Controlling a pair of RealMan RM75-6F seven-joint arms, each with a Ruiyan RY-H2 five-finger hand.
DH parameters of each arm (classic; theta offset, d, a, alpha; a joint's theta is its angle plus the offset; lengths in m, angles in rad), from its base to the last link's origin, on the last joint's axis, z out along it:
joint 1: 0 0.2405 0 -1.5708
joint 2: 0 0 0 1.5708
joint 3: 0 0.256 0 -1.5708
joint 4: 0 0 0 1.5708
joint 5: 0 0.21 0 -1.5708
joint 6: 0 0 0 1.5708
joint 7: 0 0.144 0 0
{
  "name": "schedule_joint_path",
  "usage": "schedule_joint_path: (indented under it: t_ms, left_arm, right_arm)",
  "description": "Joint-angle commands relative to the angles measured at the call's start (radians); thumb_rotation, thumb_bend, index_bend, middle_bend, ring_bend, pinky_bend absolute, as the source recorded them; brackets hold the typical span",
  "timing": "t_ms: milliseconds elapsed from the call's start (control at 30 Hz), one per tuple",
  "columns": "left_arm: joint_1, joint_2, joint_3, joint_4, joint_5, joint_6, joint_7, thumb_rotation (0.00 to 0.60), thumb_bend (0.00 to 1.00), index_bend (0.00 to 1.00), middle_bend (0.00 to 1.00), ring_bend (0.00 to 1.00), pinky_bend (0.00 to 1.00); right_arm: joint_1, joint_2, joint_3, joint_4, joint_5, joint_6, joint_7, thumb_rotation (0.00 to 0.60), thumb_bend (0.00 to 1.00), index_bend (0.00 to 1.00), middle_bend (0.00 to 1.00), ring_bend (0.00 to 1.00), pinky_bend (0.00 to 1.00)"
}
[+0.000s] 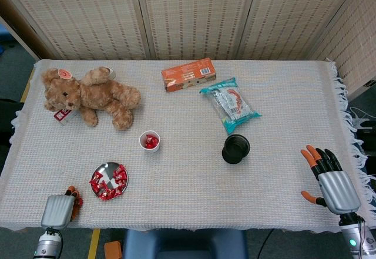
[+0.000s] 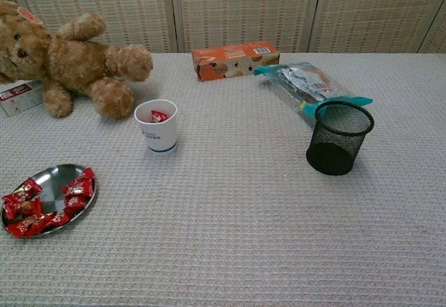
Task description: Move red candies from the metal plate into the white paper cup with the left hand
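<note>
The round metal plate (image 1: 101,174) (image 2: 52,180) lies near the table's front left with several red candies (image 1: 115,180) (image 2: 28,209) on it. Behind it and to the right stands the white paper cup (image 1: 149,141) (image 2: 159,136), upright, with red candies (image 2: 158,116) inside. My left hand (image 1: 59,209) sits at the front table edge, left of the plate and apart from it; its fingers point away from me and I see a red candy between them. It shows only in the head view. My right hand (image 1: 331,180) hovers at the front right, fingers spread and empty.
A teddy bear (image 1: 88,97) (image 2: 70,60) lies at the back left on a small red and white box (image 1: 63,115). An orange carton (image 1: 188,74), a teal snack packet (image 1: 230,105) and a black mesh pen pot (image 1: 235,148) (image 2: 339,138) occupy the middle and right.
</note>
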Motion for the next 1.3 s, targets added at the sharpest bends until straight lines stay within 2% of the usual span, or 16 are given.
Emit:
schedule_joint_path:
  t_ms: [33, 333, 767, 967, 1300]
  left_arm:
    - [0.001, 0.004, -0.001, 0.002, 0.012, 0.013, -0.014, 0.6, 0.43, 0.7, 0.73, 0.83, 1.0]
    - [0.001, 0.012, -0.011, 0.008, 0.028, 0.031, -0.028, 0.6, 0.5, 0.75, 0.79, 0.84, 1.0]
    - [-0.035, 0.05, -0.05, -0.051, 0.06, 0.051, -0.003, 0.6, 0.53, 0.77, 0.8, 0.85, 1.0]
    - [-0.115, 0.094, -0.113, -0.168, 0.097, 0.036, 0.053, 0.6, 0.53, 0.77, 0.8, 0.85, 1.0]
    - [-0.322, 0.063, -0.26, -0.277, 0.021, -0.155, 0.177, 0.6, 0.53, 0.77, 0.8, 0.85, 1.0]
  right_arm:
    - [0.001, 0.0, 0.0, 0.0, 0.001, -0.002, 0.0, 0.6, 0.05, 0.0, 0.0, 0.0, 0.0]
    - [0.0, -0.002, -0.001, -0.002, -0.001, 0.0, -0.004, 0.6, 0.04, 0.0, 0.0, 0.0, 0.0]
    - [0.001, -0.001, -0.001, 0.001, 0.0, -0.001, -0.001, 0.6, 0.04, 0.0, 0.0, 0.0, 0.0]
    - [0.004, -0.005, 0.0, 0.0, 0.004, -0.009, -0.01, 0.6, 0.04, 0.0, 0.0, 0.0, 0.0]
    - [0.011, -0.01, 0.012, 0.005, 0.034, -0.024, -0.017, 0.6, 0.04, 0.0, 0.0, 0.0, 0.0]
